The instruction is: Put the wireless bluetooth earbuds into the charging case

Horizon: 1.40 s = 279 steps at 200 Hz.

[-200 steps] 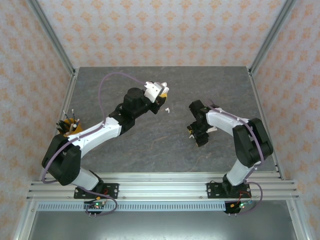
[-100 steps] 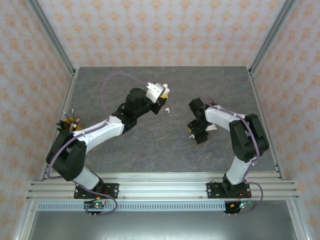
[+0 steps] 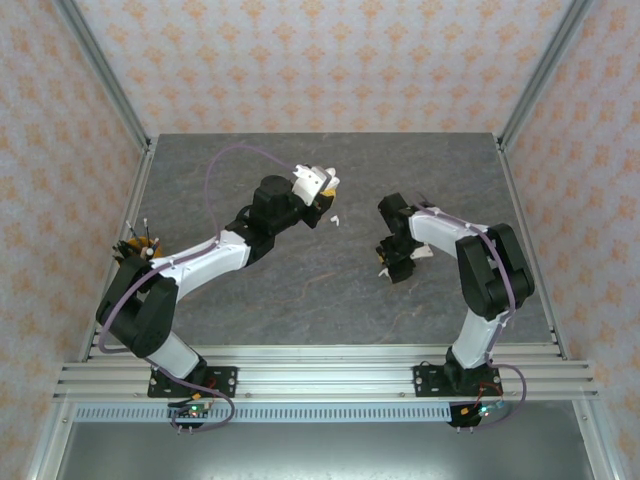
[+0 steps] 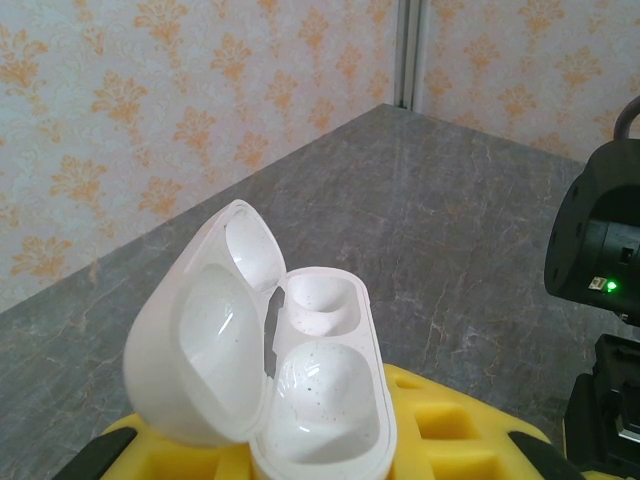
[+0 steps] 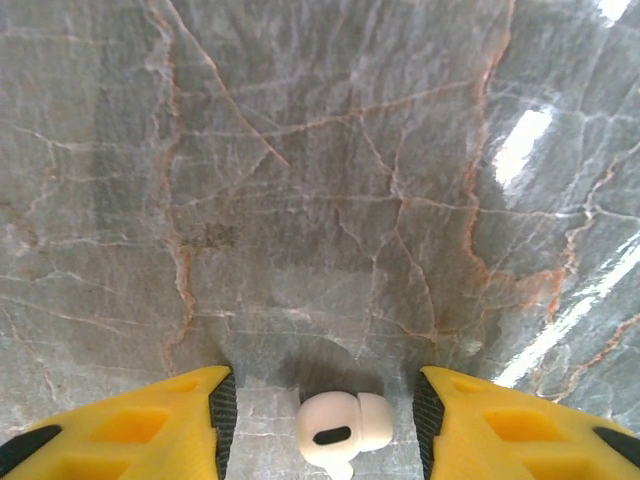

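My left gripper (image 3: 316,184) is raised above the table's back middle, shut on the white charging case (image 4: 322,395). The case's lid (image 4: 196,362) is hinged open to the left, and both wells are empty. A white earbud (image 3: 335,218) lies on the table just right of that gripper. My right gripper (image 5: 322,425) points straight down at the table, open. Another white earbud (image 5: 341,431) lies between its yellow fingers (image 5: 150,425), with a gap on each side. In the top view this gripper (image 3: 390,266) sits right of centre.
The grey marble table (image 3: 300,290) is walled by patterned panels and metal posts. A small yellow-and-dark object (image 3: 137,250) with white stems sits at the table's left edge, beside the left arm. The right arm's black body (image 4: 600,260) stands near the raised case.
The right gripper's jaws have narrowed around the earbud and its arm has shifted slightly towards the table's back. The left gripper with the case has barely moved.
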Tool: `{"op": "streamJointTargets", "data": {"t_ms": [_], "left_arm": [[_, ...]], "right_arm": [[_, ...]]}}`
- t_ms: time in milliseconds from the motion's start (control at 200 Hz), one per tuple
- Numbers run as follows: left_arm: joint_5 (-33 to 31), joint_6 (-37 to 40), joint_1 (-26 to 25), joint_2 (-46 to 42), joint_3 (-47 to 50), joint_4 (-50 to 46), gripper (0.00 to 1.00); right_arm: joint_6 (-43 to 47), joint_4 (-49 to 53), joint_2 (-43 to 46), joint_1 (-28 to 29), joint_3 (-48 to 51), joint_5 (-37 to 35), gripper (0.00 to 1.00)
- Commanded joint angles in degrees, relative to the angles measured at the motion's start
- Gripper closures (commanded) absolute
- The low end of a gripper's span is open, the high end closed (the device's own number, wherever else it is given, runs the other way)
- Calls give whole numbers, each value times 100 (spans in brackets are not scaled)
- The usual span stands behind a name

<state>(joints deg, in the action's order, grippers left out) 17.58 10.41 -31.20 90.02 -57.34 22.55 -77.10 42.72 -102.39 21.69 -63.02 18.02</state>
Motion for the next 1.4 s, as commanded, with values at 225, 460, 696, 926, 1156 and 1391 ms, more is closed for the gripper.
{"op": "streamJointTargets", "data": {"t_ms": [225,460,696,926,1156,1391], "left_arm": [[71,-43,79,84,-207,347,100],[70,-79,77,109,-224,364,100],[83,-114,74,124,-242,356,100],[87,-178,79,147,-273,342,100],[83,-185,78,122,-278,246,100],[52,-171,78,84,-313,108,100]], "right_arm": [[89,80,-150,-42,-136,-18,55],[182,90,-132,-37,-157,34,58],[348,95,-130,-41,-190,79,63],[1112,234,-216,-42,-488,56,67],[2382,410,-255,-39,-777,-195,69],[3304,535,-61,-42,-847,-465,60]]}}
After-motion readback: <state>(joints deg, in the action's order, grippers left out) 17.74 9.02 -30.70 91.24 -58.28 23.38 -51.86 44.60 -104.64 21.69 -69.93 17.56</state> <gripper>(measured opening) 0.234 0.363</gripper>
